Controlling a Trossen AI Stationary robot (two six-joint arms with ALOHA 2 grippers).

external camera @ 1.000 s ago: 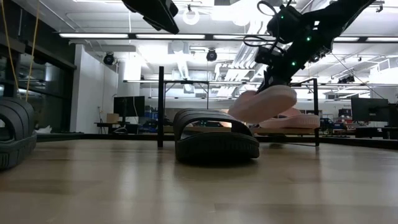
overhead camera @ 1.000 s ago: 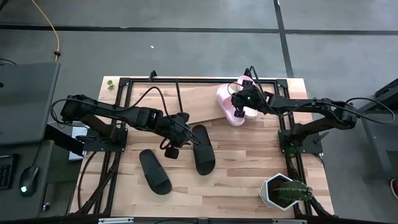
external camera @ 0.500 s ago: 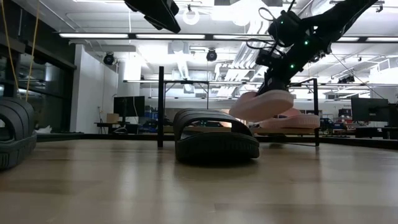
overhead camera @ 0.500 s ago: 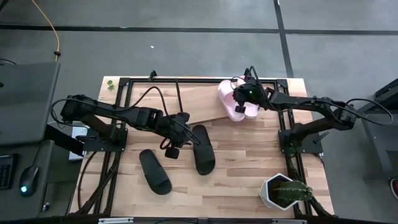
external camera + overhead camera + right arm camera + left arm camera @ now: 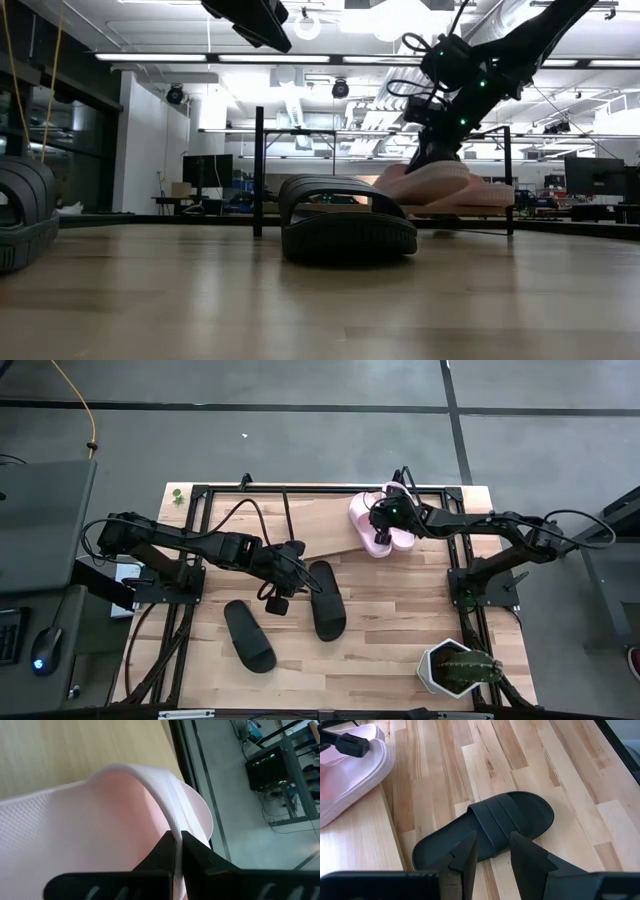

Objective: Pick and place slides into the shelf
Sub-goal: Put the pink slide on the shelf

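Two light pink slides lie at the right end of the shelf, a light board in a black wire frame along the table's far side. My right gripper is shut on the left pink slide; the other pink slide lies beside it. Two black slides rest sole-down on the table, one mid-table and one nearer. My left gripper hovers open above the mid-table black slide, touching nothing. My right gripper pinches the thin edge of the pink slide's strap between its two fingers, coming slanting down from the table's right side. The slide lies low and nearly level at the shelf board; whether its sole rests on the board I cannot tell.
A potted cactus in a white pot stands at the table's near right corner. The black table frame runs along both sides. Bare wood lies near of the black slides, and the shelf's left and middle parts hold nothing.
My right gripper has moved down and a little toward the far edge, still shut. The pink slide it holds has gone from lifted and tilted to low and nearly level beside the other pink slide. My left arm has kept still.
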